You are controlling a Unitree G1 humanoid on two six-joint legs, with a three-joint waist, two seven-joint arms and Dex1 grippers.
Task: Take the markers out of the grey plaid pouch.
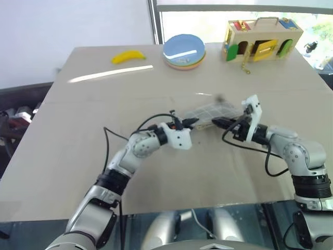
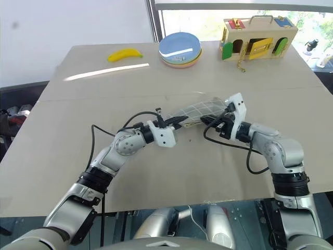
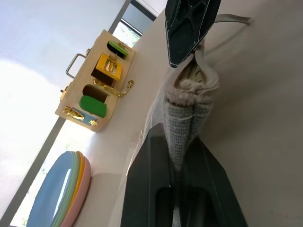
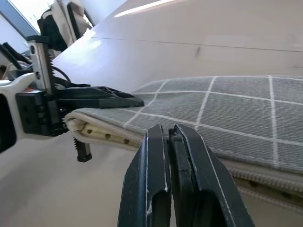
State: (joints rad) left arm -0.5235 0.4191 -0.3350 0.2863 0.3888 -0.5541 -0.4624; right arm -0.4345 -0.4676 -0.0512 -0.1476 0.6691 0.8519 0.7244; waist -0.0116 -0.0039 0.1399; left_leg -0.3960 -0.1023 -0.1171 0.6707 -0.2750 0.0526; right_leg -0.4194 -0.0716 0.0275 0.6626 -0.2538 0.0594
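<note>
Both arms are bent in toward the middle of the desk point(image 1: 78, 156), forearms roughly level, so the two claws point at each other over the tan top. The left claw point(image 1: 193, 123) reaches forward and to the right, and its black fingers are squeezed shut on one end of the grey plaid pouch point(image 1: 216, 112). In the left wrist view you can see the fabric bunched up between the fingers point(image 3: 156, 189), with the zipper edge and pale lining poking out.

The right claw point(image 1: 221, 124) comes in from the other side, angled forward and left and tipped slightly down. Its fingers point(image 4: 151, 189) are pressed together right at the lower zipper edge of the pouch. It looks like it may have pinched something small there, maybe the zipper pull, but I honestly can't tell from these angles.

The pouch itself hangs stretched between the two claws, running up and away toward the far right, seemingly lifted a bit off the desk at the near end. The markers aren't anywhere I can spot.

Further back on the desk: a yellow banana point(image 1: 128, 55), a stack of plates with a blue one on top point(image 1: 184, 51), and a wooden latch box point(image 1: 261, 39) with coloured doors.
</note>
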